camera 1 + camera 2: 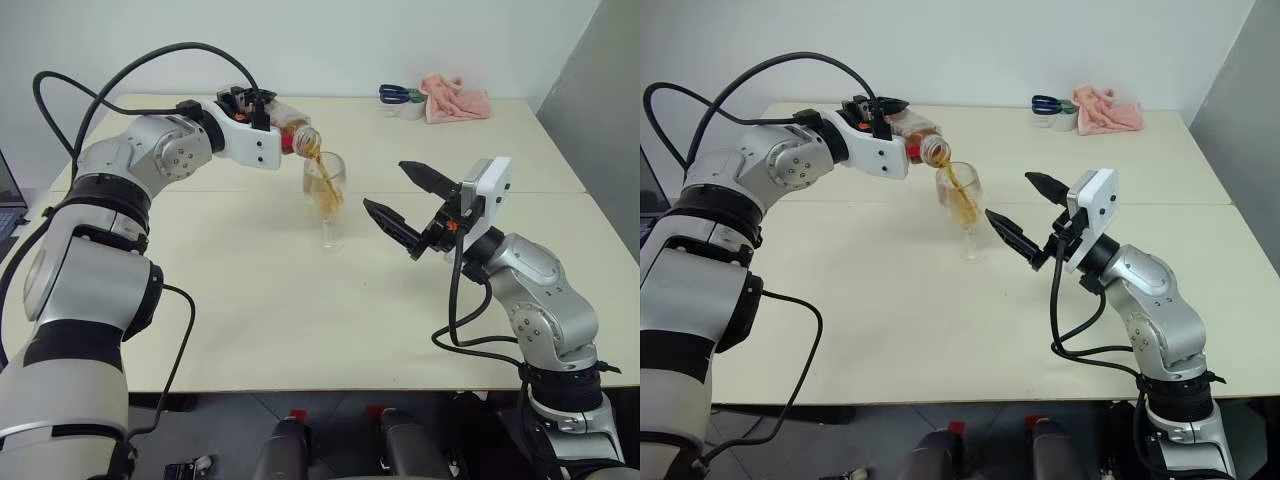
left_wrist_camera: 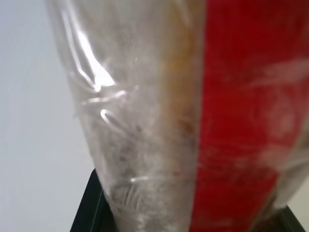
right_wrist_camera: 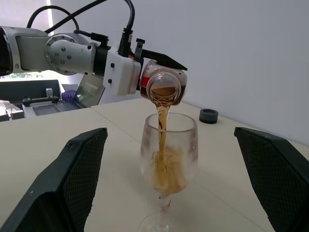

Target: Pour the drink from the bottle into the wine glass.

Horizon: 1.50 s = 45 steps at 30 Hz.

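Bottle (image 1: 912, 126) pinched in the left hand (image 1: 262, 105), lying nearly level above the counter (image 1: 250, 300), long axis running from the hand toward the robot's right, open mouth tipped slightly down over the rim of the wine glass (image 1: 325, 195). Thin stream of reddish-brown drink (image 3: 163, 126) falling from the mouth into the bowl, already part filled. Wine glass upright on the counter, directly beneath the bottle's mouth and between the two arms. Right hand (image 1: 405, 197) spread wide, holding nothing, near the glass on its right side, not touching it. Bottle's body largely hidden behind the left hand in the head views; in the left wrist view, clear wall and red label cut off at the edges, cap not made out. Foot of the glass cut off in the right wrist view.
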Motion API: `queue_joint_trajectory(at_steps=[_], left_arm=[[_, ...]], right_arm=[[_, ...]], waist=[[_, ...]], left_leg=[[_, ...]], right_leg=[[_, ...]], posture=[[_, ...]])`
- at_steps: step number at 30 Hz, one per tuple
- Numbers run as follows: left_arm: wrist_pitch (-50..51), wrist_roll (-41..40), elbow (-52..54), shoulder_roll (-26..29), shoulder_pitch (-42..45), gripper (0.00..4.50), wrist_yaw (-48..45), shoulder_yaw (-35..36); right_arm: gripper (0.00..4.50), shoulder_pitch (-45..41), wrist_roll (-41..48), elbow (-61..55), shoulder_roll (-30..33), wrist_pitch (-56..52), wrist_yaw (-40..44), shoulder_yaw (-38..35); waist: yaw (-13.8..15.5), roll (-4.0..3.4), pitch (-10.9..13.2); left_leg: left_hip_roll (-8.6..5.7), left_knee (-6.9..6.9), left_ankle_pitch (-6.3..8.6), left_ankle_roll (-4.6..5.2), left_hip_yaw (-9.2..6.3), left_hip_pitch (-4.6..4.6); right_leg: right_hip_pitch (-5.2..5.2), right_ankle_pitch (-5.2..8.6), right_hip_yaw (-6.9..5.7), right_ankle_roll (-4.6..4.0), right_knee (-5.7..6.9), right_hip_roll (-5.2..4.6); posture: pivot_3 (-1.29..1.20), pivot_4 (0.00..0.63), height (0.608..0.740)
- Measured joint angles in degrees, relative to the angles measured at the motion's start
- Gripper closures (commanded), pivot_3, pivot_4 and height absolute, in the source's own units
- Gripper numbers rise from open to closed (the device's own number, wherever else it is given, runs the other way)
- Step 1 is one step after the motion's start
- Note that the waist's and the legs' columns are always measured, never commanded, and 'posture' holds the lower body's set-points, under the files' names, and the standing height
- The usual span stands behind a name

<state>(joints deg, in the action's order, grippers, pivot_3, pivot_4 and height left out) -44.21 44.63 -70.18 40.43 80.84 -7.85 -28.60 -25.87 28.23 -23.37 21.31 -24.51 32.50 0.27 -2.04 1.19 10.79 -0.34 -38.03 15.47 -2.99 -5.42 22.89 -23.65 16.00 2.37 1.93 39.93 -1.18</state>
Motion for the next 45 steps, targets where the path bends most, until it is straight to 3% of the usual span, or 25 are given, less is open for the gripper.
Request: queue_joint_trajectory(at_steps=[45], left_arm=[[2.54,4.26,-2.72,0.64,2.93,2.87,4.65,-3.29]], right_arm=[[0.0,0.72,0.03,-0.63,0.14,-0.09,-0.46,0.02]], waist=[[-0.02,0.0,0.0]], left_leg=[[0.0,-0.03,0.0,0.0,-0.01,0.0]], right_leg=[[0.0,0.0,0.0,0.0,0.04,0.0]], posture=[[0.0,0.15,0.74]])
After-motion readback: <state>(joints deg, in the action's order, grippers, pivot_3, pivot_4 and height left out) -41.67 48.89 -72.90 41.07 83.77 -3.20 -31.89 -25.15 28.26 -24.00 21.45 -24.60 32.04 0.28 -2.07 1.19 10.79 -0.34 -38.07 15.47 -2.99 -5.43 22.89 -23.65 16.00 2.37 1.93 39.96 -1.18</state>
